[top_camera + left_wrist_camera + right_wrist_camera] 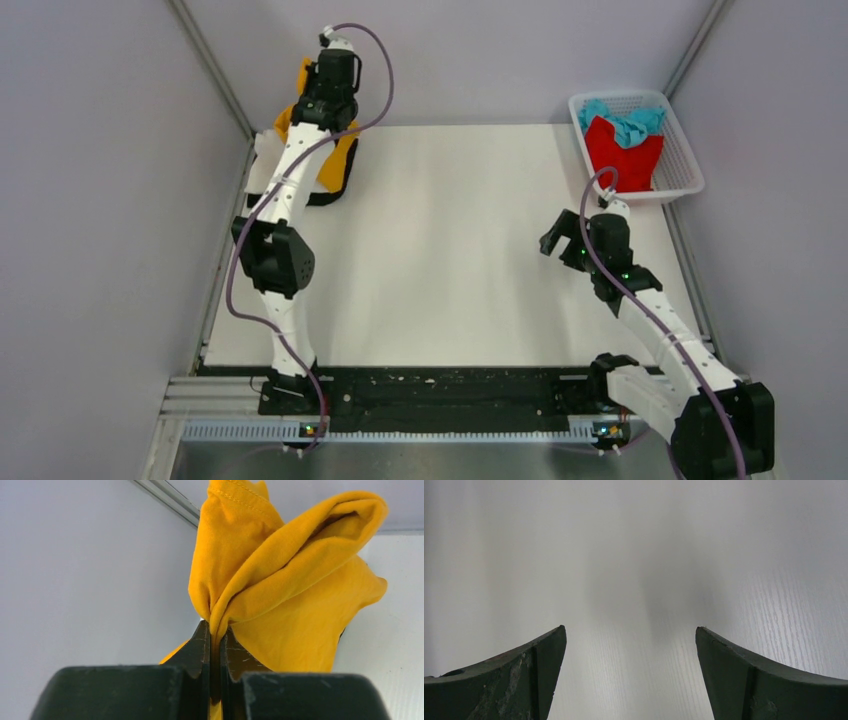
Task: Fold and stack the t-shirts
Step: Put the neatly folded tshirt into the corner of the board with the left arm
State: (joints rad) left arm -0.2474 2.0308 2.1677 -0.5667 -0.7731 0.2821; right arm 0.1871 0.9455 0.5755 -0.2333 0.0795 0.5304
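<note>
My left gripper [215,630] is shut on a bunched fold of the orange-yellow t-shirt [280,580] and holds it up at the table's far left corner [322,80]. The shirt [342,160] hangs down from the gripper beside the arm. A black t-shirt [328,195] and a white t-shirt [262,160] lie under it, mostly hidden. The red t-shirt [622,152] and the teal t-shirt [628,122] sit crumpled in the basket. My right gripper [560,238] is open and empty, low over bare table [630,630].
The white mesh basket [690,165] stands at the far right corner. Grey walls close in the table [450,250] on the left, back and right. A black strip runs along the near edge by the arm bases.
</note>
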